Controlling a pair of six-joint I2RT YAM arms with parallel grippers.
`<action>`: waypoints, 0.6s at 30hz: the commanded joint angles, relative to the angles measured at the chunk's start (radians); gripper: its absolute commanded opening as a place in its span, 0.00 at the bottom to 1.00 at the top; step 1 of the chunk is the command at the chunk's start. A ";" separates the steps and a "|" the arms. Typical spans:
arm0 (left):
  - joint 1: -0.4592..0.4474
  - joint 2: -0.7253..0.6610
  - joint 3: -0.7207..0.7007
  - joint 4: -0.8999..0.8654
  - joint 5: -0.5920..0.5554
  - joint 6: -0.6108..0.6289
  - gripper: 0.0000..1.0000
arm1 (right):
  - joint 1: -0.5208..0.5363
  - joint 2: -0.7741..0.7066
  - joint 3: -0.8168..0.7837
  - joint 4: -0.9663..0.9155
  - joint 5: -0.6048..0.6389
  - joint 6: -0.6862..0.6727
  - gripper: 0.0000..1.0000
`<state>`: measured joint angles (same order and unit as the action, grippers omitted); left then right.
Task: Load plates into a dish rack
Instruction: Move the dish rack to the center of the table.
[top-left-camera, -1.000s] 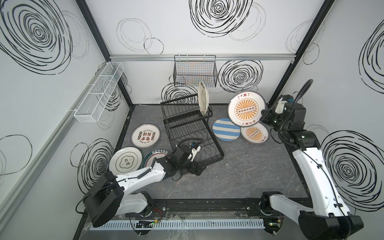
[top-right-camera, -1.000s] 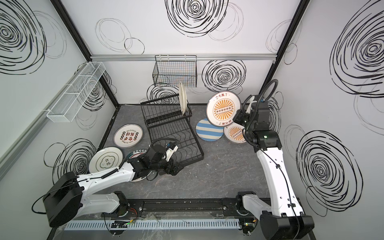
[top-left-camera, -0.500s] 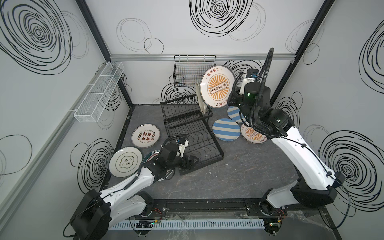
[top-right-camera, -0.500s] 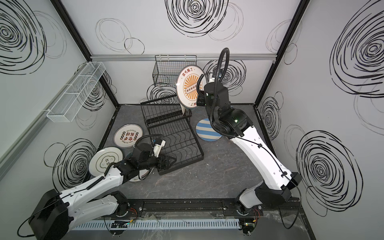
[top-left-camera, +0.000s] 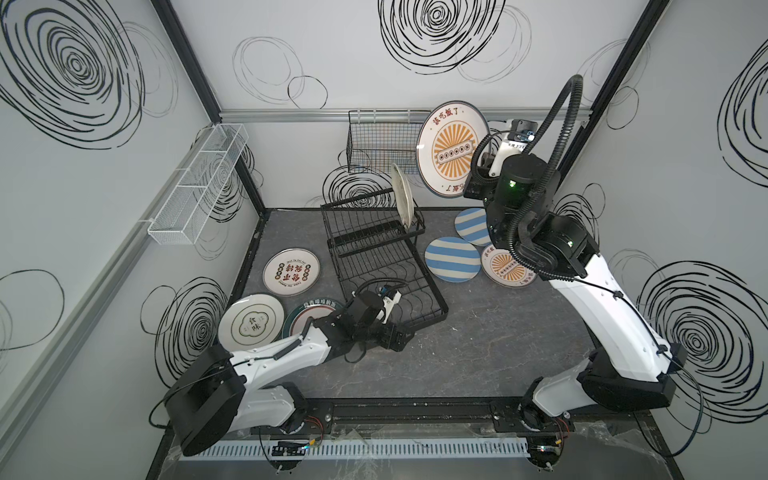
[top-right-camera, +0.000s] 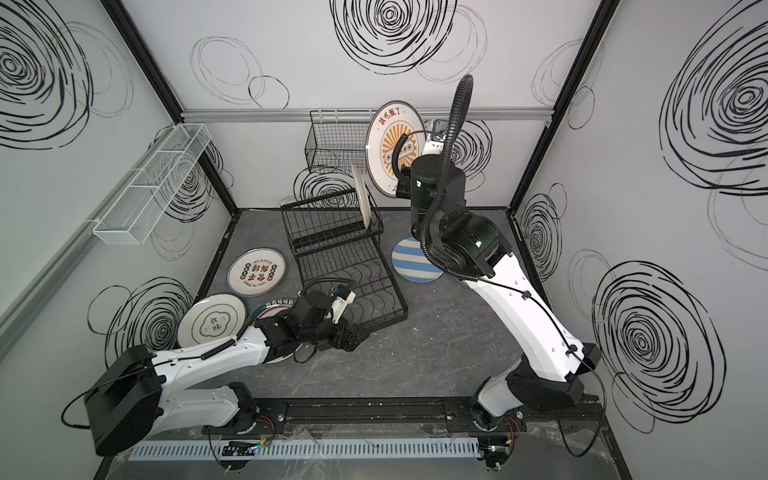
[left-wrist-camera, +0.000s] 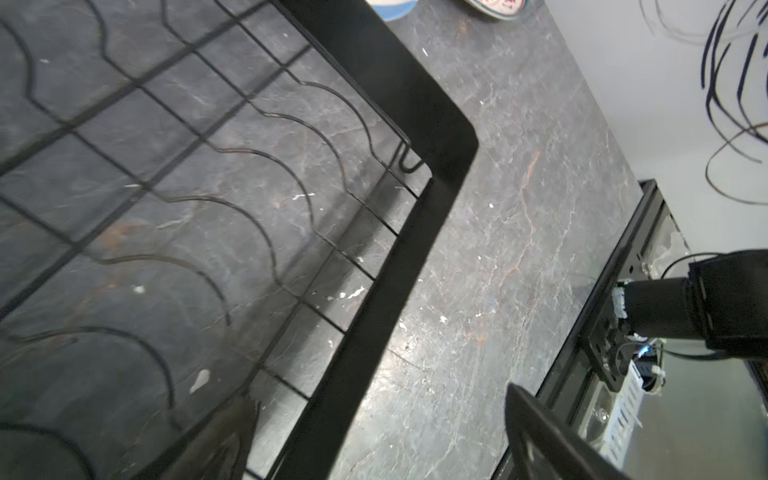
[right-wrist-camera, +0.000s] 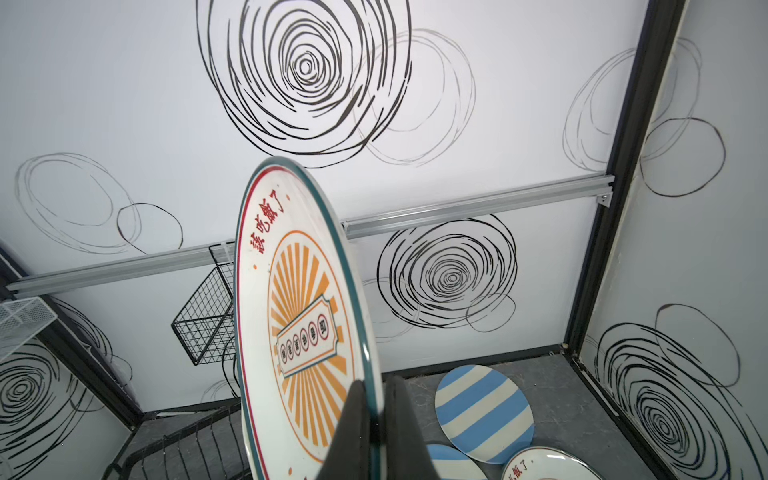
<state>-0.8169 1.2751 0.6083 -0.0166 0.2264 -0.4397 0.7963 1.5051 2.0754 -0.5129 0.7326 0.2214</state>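
My right gripper (right-wrist-camera: 376, 399) is shut on the right rim of an orange sunburst plate (top-left-camera: 453, 147) (top-right-camera: 392, 145) (right-wrist-camera: 299, 316). It holds the plate on edge in the air, above and to the right of the dish rack (top-left-camera: 374, 249) (top-right-camera: 332, 245). A cream plate (top-left-camera: 401, 195) stands in the rack's upper basket. My left gripper (top-left-camera: 395, 332) (left-wrist-camera: 386, 440) is open at the rack's near corner, and the rack's rim (left-wrist-camera: 415, 187) runs between its fingers. Two blue striped plates (top-left-camera: 453, 259) (top-left-camera: 471, 226) and a small sunburst plate (top-left-camera: 507, 266) lie right of the rack.
Left of the rack lie a red-black character plate (top-left-camera: 291, 272), a black-script plate (top-left-camera: 251, 326) and a teal-rimmed plate (top-left-camera: 309, 320) partly under my left arm. A black grid basket (top-left-camera: 380, 145) and a white mesh basket (top-left-camera: 197, 187) hang on the walls.
My right arm has carried the sunburst plate from the back right up and leftward to near the rack's upper basket. My left gripper has shifted slightly at the rack's near corner.
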 joint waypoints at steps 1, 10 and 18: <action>-0.038 0.042 0.028 0.040 -0.063 0.046 0.96 | 0.041 0.034 0.051 0.080 0.054 -0.050 0.00; -0.101 0.157 0.058 0.047 -0.117 0.067 0.96 | 0.186 0.096 0.067 0.261 0.205 -0.231 0.00; -0.196 0.195 0.038 0.104 -0.085 0.032 0.96 | 0.222 0.172 0.067 0.292 0.234 -0.258 0.00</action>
<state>-0.9688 1.4479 0.6437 0.0322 0.1055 -0.3851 1.0122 1.6699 2.1056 -0.3035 0.9249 -0.0170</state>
